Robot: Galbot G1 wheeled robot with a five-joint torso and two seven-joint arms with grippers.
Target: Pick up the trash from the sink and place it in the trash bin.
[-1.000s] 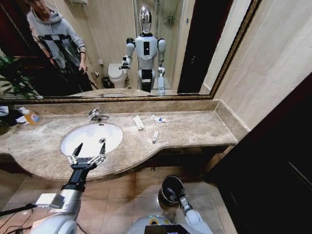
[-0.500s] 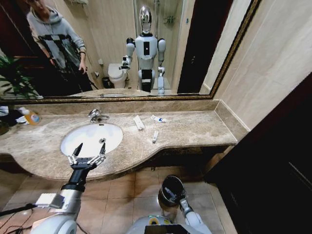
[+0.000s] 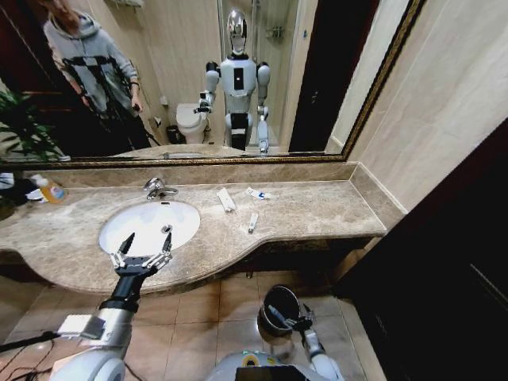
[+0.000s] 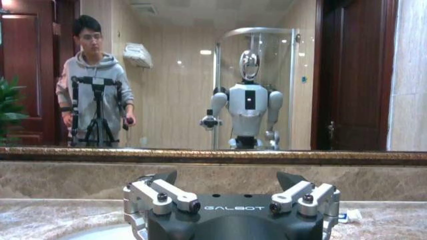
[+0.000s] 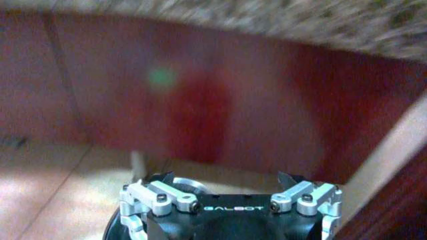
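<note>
Low on the tiled floor just in front of the robot's base, the right gripper (image 3: 304, 323) hangs beside the trash bin (image 3: 279, 309), its arm reaching up from the bottom edge of the head view; in the right wrist view its fingers (image 5: 293, 179) stand apart with nothing between them, and the bin's shiny rim (image 5: 189, 185) peeks out just behind the gripper body. The bin is a small round black one with a dark liner, standing below the counter's front edge. To the left and higher, the left gripper (image 3: 144, 243) hovers over the near rim of the sink (image 3: 127, 225), its two dark fingertips spread wide and empty, pointing toward the basin. The left wrist view shows the same spread tips (image 4: 289, 179) aimed at the mirror wall. The sink is a white oval basin set in a beige-brown marble counter (image 3: 309, 210), with a chrome faucet (image 3: 155, 188) at its far rim. The basin's drain lies close to the left gripper's right fingertip. Farther along the counter, to the right of the basin, lie three pieces of trash: a small white tube (image 3: 252, 223) nearest the front edge, a flat white packet (image 3: 226, 199) behind it, and a white-blue wrapper (image 3: 257, 194) just beside the packet toward the wall. At the far left of the counter stands an orange-yellow soap bottle (image 3: 51, 190)
</note>
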